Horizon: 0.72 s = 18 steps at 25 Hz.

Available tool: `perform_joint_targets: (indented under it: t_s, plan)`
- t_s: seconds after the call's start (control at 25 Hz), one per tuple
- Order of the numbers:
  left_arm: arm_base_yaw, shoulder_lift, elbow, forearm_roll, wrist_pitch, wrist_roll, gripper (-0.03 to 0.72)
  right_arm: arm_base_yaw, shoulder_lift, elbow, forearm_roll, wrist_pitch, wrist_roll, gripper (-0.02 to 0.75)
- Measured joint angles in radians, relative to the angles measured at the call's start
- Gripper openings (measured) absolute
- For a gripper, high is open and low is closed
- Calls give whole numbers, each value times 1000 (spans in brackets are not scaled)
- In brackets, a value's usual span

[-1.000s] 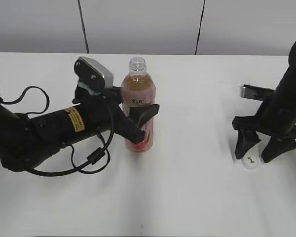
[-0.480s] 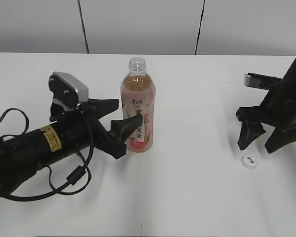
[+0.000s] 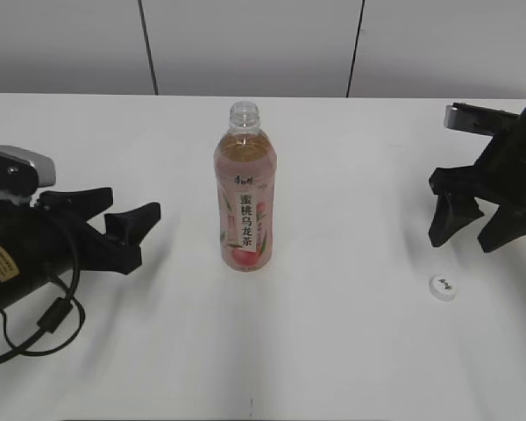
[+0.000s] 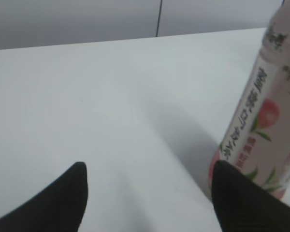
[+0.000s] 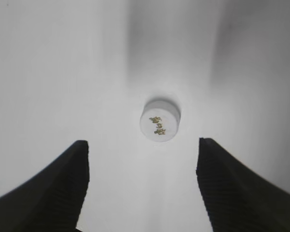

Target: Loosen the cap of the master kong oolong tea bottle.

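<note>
Bottle: you have the master kong oolong tea bottle (image 3: 245, 195) standing upright at the centre of the exterior frame on the white table (image 3: 333, 351), with nothing touching it.
Contents: amber-pink tea fills it up to the shoulder; the clear neck above is empty and the mouth is uncapped.
Label: pink with a peach picture and a white vertical strip of dark Chinese characters, which you can also read at the right edge of the left wrist view (image 4: 261, 121).
Cap: the cap (image 3: 444, 287) lies on the table at the lower right of the exterior frame, well apart from the bottle, its dark logo facing up; in the right wrist view (image 5: 159, 120) it sits centre frame.
Left gripper: the left gripper (image 3: 123, 219) lies low at the left edge, its jaws spread wide and empty, pointing toward the bottle but clear of it.
Right gripper: the right gripper (image 3: 473, 230) hangs at the right edge above and just behind the cap, jaws parted, holding nothing.
</note>
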Motion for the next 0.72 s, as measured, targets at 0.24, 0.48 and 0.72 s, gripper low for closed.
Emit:
perform_joint_targets:
  t_s: [0.24, 0.48, 0.72]
  plan:
    - [105, -78, 15, -49, -6, 0, 484, 0, -10, 0, 0, 15, -4, 526]
    - [269, -87, 16, -55, 2, 0, 484, 0, -10, 0, 0, 16, -18, 526]
    - [345, -103, 16, -29, 103, -19, 484, 0, -10, 0, 0, 14, -26, 526]
